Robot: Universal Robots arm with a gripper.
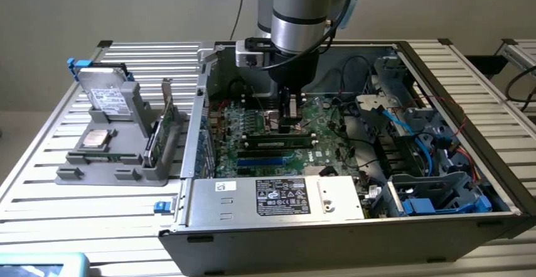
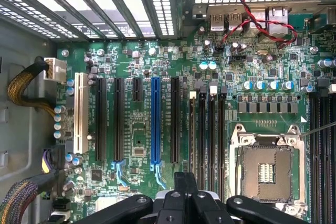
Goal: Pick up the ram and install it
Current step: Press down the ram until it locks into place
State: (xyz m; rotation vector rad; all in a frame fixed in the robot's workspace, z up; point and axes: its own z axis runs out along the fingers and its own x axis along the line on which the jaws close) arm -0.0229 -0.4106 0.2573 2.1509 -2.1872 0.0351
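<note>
The gripper [image 1: 290,121], jaws fully closed with nothing visibly held, hovers over the motherboard [image 2: 142,129] inside the open computer case [image 1: 435,227], the ram [image 1: 279,142] lies seated in a slot just beside it, so installation appears complete or needs only firm downward seating pressure.

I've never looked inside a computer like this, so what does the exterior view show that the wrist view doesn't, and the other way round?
Exterior view alone: the open computer case, a grey rack of parts beside it, and a ram lying in a slot. Wrist view alone: the empty processor socket and a white slot. Both share the green motherboard and the shut gripper.
</note>
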